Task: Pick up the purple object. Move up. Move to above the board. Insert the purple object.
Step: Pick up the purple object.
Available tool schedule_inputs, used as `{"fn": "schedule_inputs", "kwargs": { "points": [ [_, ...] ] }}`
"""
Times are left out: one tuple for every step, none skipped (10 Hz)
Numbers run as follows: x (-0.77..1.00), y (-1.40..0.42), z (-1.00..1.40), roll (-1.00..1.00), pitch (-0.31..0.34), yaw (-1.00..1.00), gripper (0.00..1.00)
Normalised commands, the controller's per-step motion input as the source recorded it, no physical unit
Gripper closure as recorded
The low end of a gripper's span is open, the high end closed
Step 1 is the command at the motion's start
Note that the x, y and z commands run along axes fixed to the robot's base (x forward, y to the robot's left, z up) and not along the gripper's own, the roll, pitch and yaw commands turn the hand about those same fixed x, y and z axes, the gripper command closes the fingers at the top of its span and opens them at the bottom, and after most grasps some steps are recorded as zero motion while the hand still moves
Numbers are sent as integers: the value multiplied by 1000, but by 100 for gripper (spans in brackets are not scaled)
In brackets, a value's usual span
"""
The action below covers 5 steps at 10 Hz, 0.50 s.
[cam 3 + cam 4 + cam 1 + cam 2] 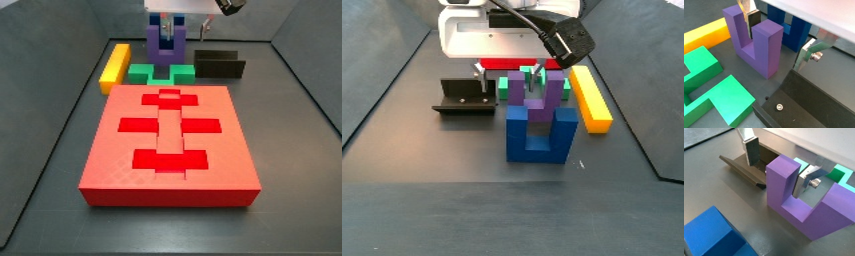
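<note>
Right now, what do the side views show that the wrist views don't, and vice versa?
Side views only: the board, lying in front of the other pieces, cut-outs empty.

Wrist views only: a close look at the gripper down at the purple object, jaws straddling one prong. One of the fingers stands clear of that prong, so it looks ungripped.

Shared: purple object, upright on the floor, green block, yellow bar, blue block, fixture.
</note>
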Motion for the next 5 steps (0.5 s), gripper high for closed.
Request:
{"fn": "schedule_inputs", "kwargs": {
  "points": [
    [0,0,0,0,0,0,100],
    [0,0,0,0,0,0,100],
    [0,0,0,0,0,0,100],
    [0,0,0,0,0,0,100],
    [0,0,0,0,0,0,100]
  ]
}}
